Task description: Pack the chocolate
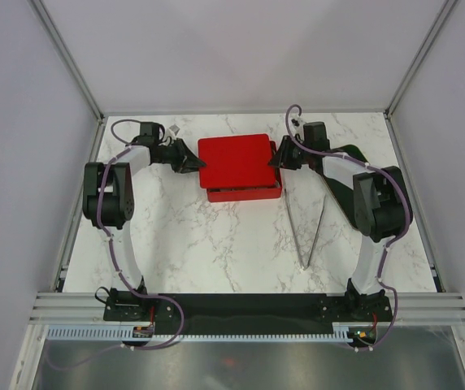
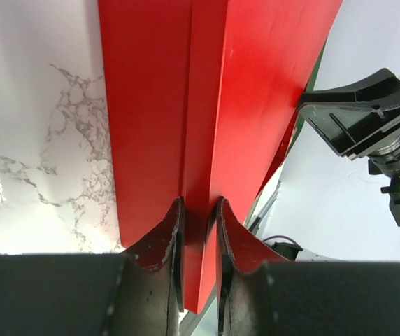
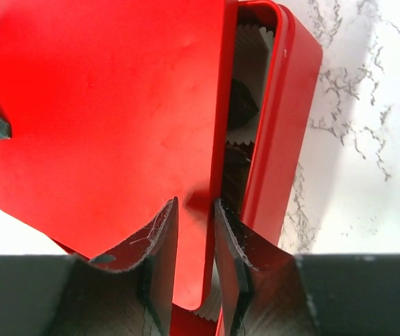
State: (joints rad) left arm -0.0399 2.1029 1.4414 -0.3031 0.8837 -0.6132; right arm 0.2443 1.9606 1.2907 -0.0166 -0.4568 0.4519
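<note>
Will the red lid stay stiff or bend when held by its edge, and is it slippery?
Probably stiff: the red lid looks flat and unbent with the left gripper clamped on its rim. Possibly slippery: its surface is smooth and glossy. Likely light, being a thin shell.

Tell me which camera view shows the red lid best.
The top view: the whole lid shows over the box, between the left claw and right claw. The left wrist view shows only a strip of it. The right wrist view shows most of its top, cropped.
</note>
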